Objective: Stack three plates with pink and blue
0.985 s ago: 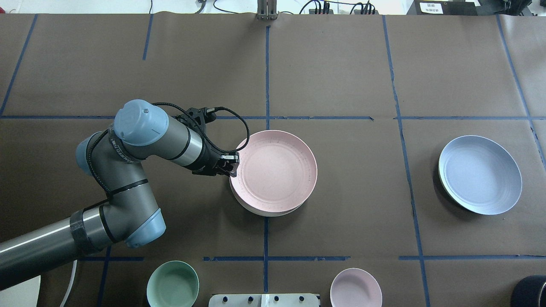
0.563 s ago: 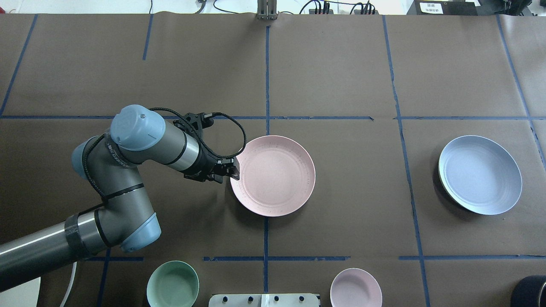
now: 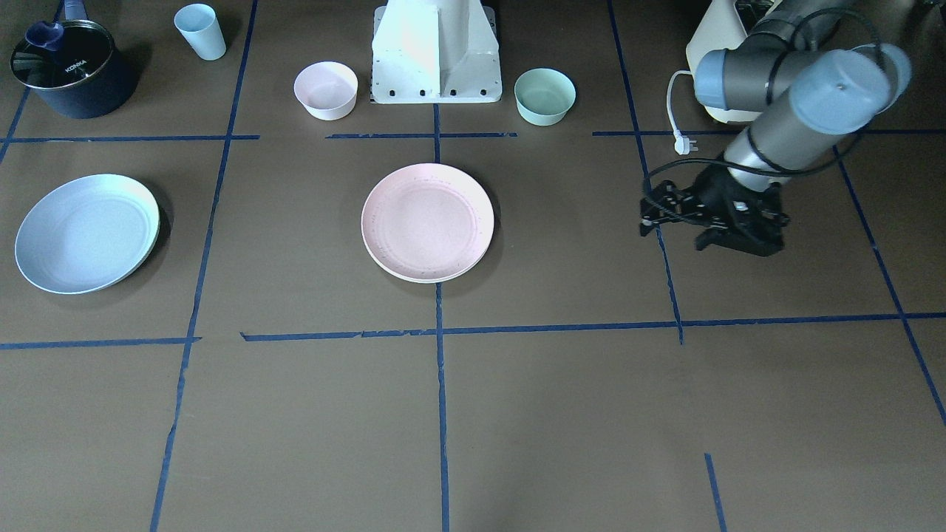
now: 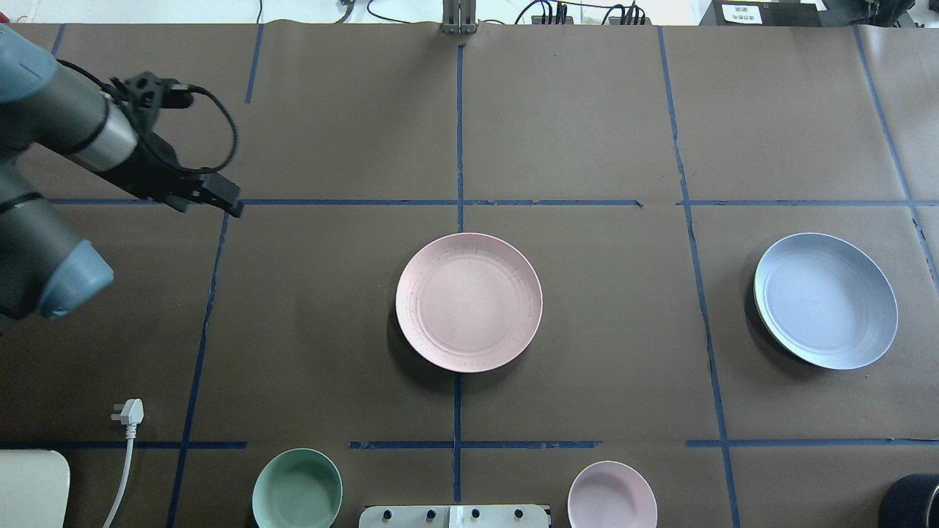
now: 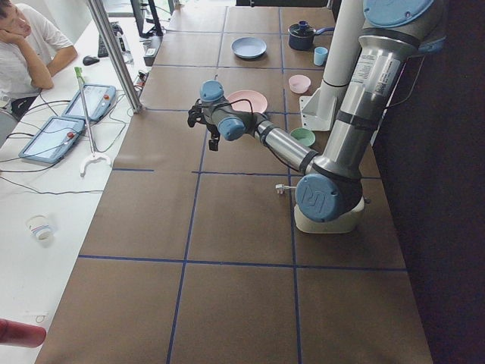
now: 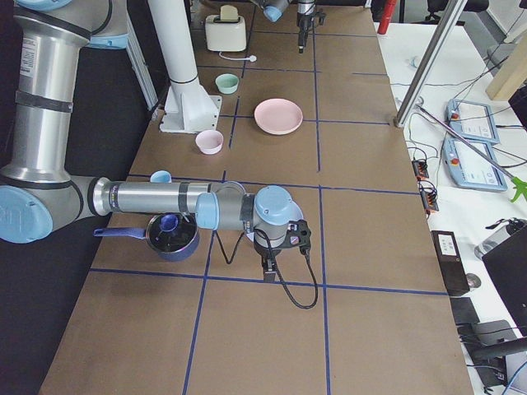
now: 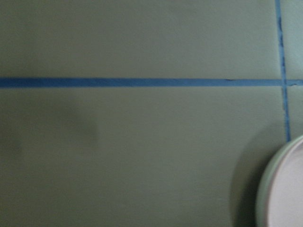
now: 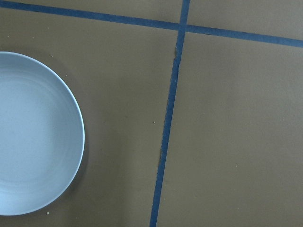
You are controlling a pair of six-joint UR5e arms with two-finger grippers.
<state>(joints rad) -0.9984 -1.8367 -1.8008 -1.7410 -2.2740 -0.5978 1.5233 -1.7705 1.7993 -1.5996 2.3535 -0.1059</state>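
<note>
The pale pink plate (image 4: 469, 302) lies at the table's middle on the cream-white plate, of which only a thin rim (image 3: 414, 278) shows. The pale blue plate (image 4: 826, 301) lies alone at the right, with a greenish edge under it. It also shows in the right wrist view (image 8: 33, 132). My left gripper (image 4: 227, 202) is raised far to the left of the pink plate, open and empty. A plate rim (image 7: 284, 194) shows in the left wrist view's corner. My right gripper (image 6: 268, 267) shows only in the exterior right view, near the blue plate; it is empty, but I cannot tell whether it is open.
A mint-green bowl (image 4: 297, 488) and a small pink bowl (image 4: 612, 495) stand beside the robot's base (image 3: 436, 52). A dark pot (image 3: 70, 70) and a pale blue cup (image 3: 201, 31) stand at the robot's right. A white plug (image 4: 128, 411) lies at the left.
The pink plate, held tilted and offset over the white plate, now lies flat on it. My left gripper has let go and pulled far away to the left.
</note>
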